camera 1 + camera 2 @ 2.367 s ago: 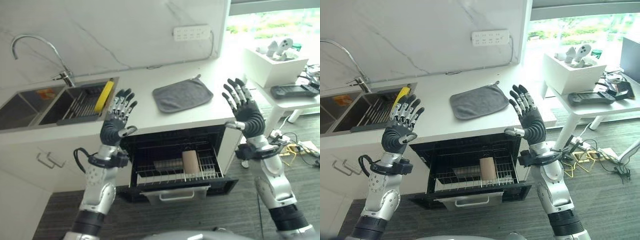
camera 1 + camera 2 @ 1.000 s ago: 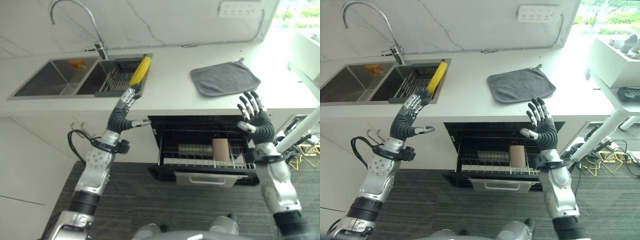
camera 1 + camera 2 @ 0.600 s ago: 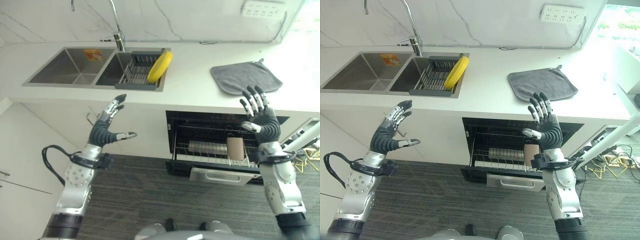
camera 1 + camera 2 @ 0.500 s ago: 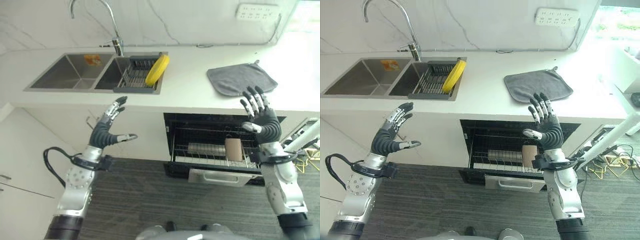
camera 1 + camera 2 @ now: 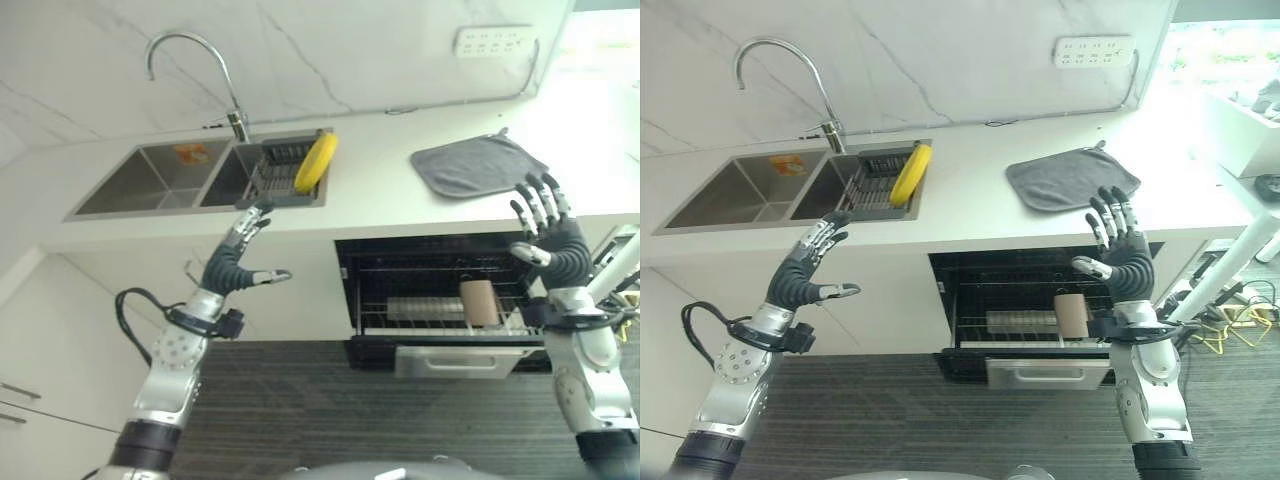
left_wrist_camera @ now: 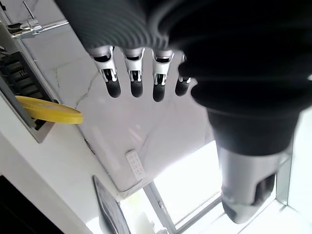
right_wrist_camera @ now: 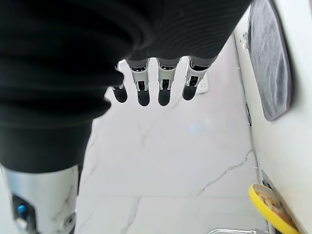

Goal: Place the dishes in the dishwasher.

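Hands first: left hand (image 5: 232,265) and right hand (image 5: 553,247) raised, fingers spread, holding nothing. Beyond them the dishwasher (image 5: 440,300) stands open (rack pulled out). Farther back, a yellow plate (image 5: 315,163) leans in the sink rack (image 5: 275,170).

The sink (image 5: 160,190) and curved faucet (image 5: 195,75) are brushed and polished metal, and the yellow plate (image 5: 316,162) looks like smooth glossy plastic. The countertop (image 5: 970,210) and wall are smooth white veined stone. The grey cloth (image 5: 1070,178) is soft and matt, and the dishwasher rack (image 5: 1025,325) is thin metal wire.
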You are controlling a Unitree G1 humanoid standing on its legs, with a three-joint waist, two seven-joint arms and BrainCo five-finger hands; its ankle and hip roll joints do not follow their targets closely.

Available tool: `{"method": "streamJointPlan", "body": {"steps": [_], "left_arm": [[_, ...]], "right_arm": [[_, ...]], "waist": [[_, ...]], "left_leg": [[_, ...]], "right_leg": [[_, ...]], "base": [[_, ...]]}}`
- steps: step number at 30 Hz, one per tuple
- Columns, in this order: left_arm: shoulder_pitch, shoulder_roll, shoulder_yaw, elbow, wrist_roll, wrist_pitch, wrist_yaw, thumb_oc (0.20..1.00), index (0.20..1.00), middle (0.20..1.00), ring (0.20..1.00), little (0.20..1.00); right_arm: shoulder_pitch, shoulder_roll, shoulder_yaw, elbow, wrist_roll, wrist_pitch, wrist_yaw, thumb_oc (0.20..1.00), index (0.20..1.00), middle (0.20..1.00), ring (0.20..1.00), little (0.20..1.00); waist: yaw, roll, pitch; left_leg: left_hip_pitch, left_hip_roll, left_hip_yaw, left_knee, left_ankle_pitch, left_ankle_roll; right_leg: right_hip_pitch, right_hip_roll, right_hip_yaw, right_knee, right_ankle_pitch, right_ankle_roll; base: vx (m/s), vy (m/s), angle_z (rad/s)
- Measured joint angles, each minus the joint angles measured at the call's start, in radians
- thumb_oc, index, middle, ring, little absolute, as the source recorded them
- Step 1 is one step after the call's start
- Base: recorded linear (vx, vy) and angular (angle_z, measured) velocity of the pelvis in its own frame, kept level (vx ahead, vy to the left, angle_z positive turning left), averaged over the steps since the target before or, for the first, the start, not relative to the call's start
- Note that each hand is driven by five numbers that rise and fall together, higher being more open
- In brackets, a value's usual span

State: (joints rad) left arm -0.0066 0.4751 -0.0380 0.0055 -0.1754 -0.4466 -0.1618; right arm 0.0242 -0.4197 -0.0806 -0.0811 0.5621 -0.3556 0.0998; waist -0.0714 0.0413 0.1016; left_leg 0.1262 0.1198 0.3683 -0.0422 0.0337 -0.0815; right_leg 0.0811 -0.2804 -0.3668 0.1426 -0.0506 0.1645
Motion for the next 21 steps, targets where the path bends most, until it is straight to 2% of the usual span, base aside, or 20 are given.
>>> {"method": "streamJointPlan", "body": {"steps": [1, 2, 3, 5, 7, 9, 10, 12, 13, 14, 15, 16, 21], "left_arm": [[-0.001, 0.014, 0.0, 0.001, 0.001, 0.013, 0.002, 1.0, 1.0, 1.0, 1.0, 1.0], [-0.001, 0.021, 0.0, 0.002, 0.001, 0.016, 0.003, 1.0, 1.0, 1.0, 1.0, 1.0], [-0.001, 0.041, 0.003, 0.002, 0.0, 0.023, 0.004, 1.0, 1.0, 1.0, 1.0, 1.0], [0.002, 0.052, 0.027, 0.006, -0.001, 0.027, 0.001, 1.0, 1.0, 1.0, 1.0, 1.0], [-0.004, 0.052, 0.036, 0.011, -0.001, 0.035, -0.006, 1.0, 1.0, 1.0, 1.0, 1.0], [0.0, 0.053, 0.049, 0.01, -0.001, 0.036, -0.009, 1.0, 1.0, 1.0, 1.0, 1.0], [0.015, 0.056, 0.086, -0.006, -0.002, 0.04, -0.006, 1.0, 1.0, 1.0, 1.0, 1.0], [0.017, 0.056, 0.089, -0.013, -0.002, 0.053, -0.004, 1.0, 1.0, 1.0, 1.0, 1.0], [0.029, 0.053, 0.097, -0.026, -0.002, 0.056, -0.003, 1.0, 1.0, 1.0, 1.0, 1.0], [0.048, 0.053, 0.107, -0.046, -0.002, 0.057, -0.003, 1.0, 1.0, 1.0, 1.0, 1.0], [0.059, 0.052, 0.112, -0.05, -0.001, 0.057, -0.001, 1.0, 1.0, 1.0, 1.0, 1.0], [0.076, 0.046, 0.116, -0.05, -0.001, 0.062, 0.0, 1.0, 1.0, 1.0, 1.0, 1.0], [0.086, 0.022, 0.117, -0.052, -0.001, 0.064, -0.001, 1.0, 1.0, 1.0, 1.0, 1.0]], "right_arm": [[0.001, 0.021, 0.002, 0.0, -0.002, 0.0, -0.001, 1.0, 1.0, 1.0, 1.0, 1.0], [0.001, 0.025, 0.003, 0.0, -0.002, 0.0, -0.001, 1.0, 1.0, 1.0, 1.0, 1.0], [0.001, 0.03, 0.004, -0.001, -0.003, -0.002, -0.002, 1.0, 1.0, 1.0, 1.0, 1.0], [0.005, 0.048, -0.007, -0.001, -0.003, -0.005, -0.004, 1.0, 1.0, 1.0, 1.0, 1.0], [0.013, 0.069, -0.015, -0.007, -0.001, -0.006, -0.021, 1.0, 1.0, 1.0, 1.0, 1.0], [0.013, 0.067, -0.012, -0.016, -0.002, -0.003, -0.019, 1.0, 1.0, 1.0, 1.0, 1.0], [0.001, 0.051, -0.005, -0.043, -0.004, 0.0, -0.018, 1.0, 1.0, 1.0, 1.0, 1.0], [0.003, 0.043, -0.005, -0.047, -0.004, -0.001, -0.018, 1.0, 1.0, 1.0, 1.0, 1.0], [0.001, 0.041, -0.003, -0.046, -0.004, -0.001, -0.018, 1.0, 1.0, 1.0, 1.0, 1.0], [0.0, 0.038, -0.005, -0.047, -0.004, -0.002, -0.016, 1.0, 1.0, 1.0, 1.0, 1.0], [-0.004, 0.033, -0.007, -0.044, -0.003, -0.002, -0.012, 1.0, 1.0, 1.0, 1.0, 1.0], [-0.011, 0.026, -0.008, -0.044, -0.003, -0.002, -0.004, 1.0, 1.0, 1.0, 1.0, 1.0], [-0.01, 0.02, -0.008, -0.009, 0.002, -0.001, 0.006, 1.0, 1.0, 1.0, 1.0, 1.0]], "waist": [[0.003, -0.023, -0.001], [0.005, -0.027, -0.001], [0.014, -0.03, 0.0], [0.044, -0.031, 0.002], [0.045, -0.034, 0.007], [0.057, -0.021, 0.008], [0.08, -0.005, 0.02], [0.072, -0.01, 0.024], [0.077, -0.017, 0.026], [0.077, -0.037, 0.025], [0.082, -0.05, 0.025], [0.083, -0.052, 0.024], [0.081, -0.003, 0.027]], "left_leg": [[0.0, -0.038, -0.002, -0.018, 0.004, 0.023], [0.002, -0.048, -0.003, -0.026, 0.006, 0.029], [0.009, -0.069, -0.005, -0.041, 0.006, 0.047], [0.012, -0.091, -0.005, -0.037, -0.011, 0.07], [-0.008, -0.112, -0.009, -0.024, -0.035, 0.098], [-0.015, -0.12, 0.008, -0.028, -0.044, 0.114], [-0.022, -0.102, 0.043, -0.036, -0.029, 0.133], [-0.025, -0.097, 0.025, -0.041, -0.021, 0.129], [-0.025, -0.094, 0.028, -0.042, -0.026, 0.12], [-0.024, -0.102, 0.03, -0.041, -0.022, 0.121], [-0.022, -0.115, 0.034, -0.041, -0.023, 0.121], [-0.02, -0.122, 0.032, -0.041, -0.023, 0.121], [-0.017, -0.115, 0.023, -0.041, -0.024, 0.115]], "right_leg": [[-0.006, -0.033, 0.003, -0.003, 0.018, -0.002], [-0.006, -0.042, 0.003, -0.003, 0.027, -0.004], [-0.008, -0.059, 0.004, 0.002, 0.061, -0.003], [-0.017, -0.07, 0.011, 0.025, 0.1, 0.027], [-0.063, -0.104, 0.027, 0.098, 0.123, 0.033], [-0.092, -0.114, 0.013, 0.1, 0.18, 0.03], [-0.144, -0.087, -0.045, 0.173, 0.139, 0.031], [-0.137, 0.017, -0.014, 0.211, 0.024, 0.033], [-0.13, 0.067, 0.014, 0.197, -0.029, 0.023], [-0.105, 0.118, 0.02, 0.14, -0.061, -0.014], [-0.085, 0.139, 0.012, 0.083, -0.078, -0.047], [-0.054, 0.156, 0.013, 0.007, -0.066, -0.086], [0.0, 0.186, 0.007, -0.099, -0.021, -0.096]], "base": [[0.05, 0.25, 0.15], [0.03, 0.193, 0.18], [0.03, 0.266, 0.14], [0.03, 0.376, 0.08], [0.05, 0.312, 0.05], [0.03, 0.099, -0.35], [0.11, -0.058, -0.36], [0.1, -0.069, -0.06], [0.06, -0.048, 0.06], [0.08, -0.071, -0.01], [0.06, -0.06, -0.03], [0.11, -0.138, -0.05], [0.13, -0.162, 0.04]]}}
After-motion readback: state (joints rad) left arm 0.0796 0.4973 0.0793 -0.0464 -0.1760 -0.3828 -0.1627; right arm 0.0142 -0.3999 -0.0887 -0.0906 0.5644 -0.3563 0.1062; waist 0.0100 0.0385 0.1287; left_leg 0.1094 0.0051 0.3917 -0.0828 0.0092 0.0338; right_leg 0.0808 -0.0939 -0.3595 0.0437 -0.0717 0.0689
